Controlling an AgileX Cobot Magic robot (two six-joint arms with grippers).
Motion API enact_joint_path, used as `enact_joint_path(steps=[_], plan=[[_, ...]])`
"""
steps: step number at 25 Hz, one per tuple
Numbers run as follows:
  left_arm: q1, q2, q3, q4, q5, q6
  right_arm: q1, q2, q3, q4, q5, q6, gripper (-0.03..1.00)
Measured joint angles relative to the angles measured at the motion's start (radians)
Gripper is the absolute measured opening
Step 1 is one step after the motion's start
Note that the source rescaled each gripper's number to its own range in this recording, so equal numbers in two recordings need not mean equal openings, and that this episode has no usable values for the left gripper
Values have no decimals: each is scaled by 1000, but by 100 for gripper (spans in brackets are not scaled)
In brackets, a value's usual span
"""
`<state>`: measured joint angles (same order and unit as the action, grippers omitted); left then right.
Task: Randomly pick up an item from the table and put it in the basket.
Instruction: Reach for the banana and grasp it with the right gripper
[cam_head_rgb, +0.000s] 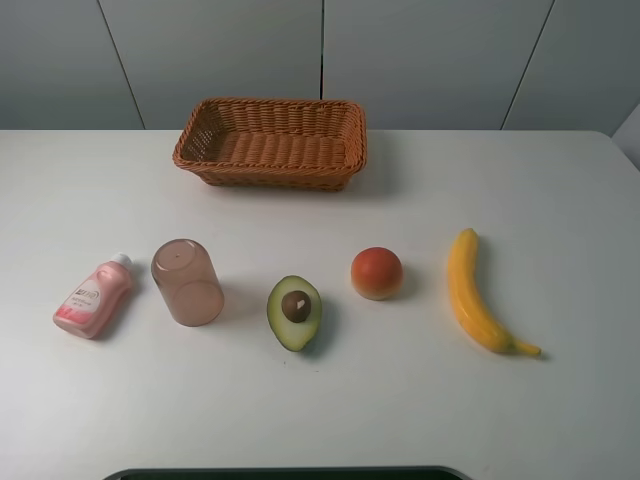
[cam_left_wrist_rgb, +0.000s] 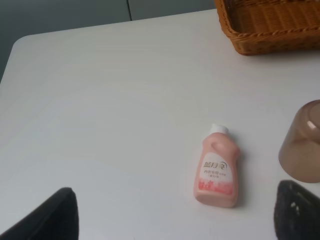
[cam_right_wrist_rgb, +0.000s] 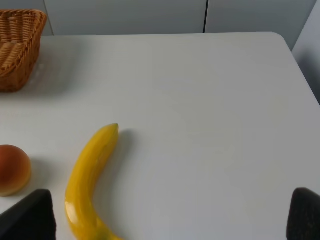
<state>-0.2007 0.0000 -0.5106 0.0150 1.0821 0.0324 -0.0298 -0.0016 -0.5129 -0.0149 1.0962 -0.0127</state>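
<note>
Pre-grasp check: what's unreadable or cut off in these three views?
- Banana: stem end cut off by the right wrist view's edge.
- Cup: partly cut off by the left wrist view's edge.
- Bottle: label print too small to read in exterior high.
- Fingertips: only dark tips show, at each wrist view's edge; none in exterior high.
- Dark object: cut off by exterior high's bottom edge, unidentifiable.

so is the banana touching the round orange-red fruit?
Apart. The exterior high view shows a strip of bare table between banana and fruit; right wrist view agrees.
</note>
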Motion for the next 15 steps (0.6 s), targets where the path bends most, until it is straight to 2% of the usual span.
enact_joint_path(steps=[15], plan=[[0,0,0,0,0,0,0,0,0,6,0,13,100]])
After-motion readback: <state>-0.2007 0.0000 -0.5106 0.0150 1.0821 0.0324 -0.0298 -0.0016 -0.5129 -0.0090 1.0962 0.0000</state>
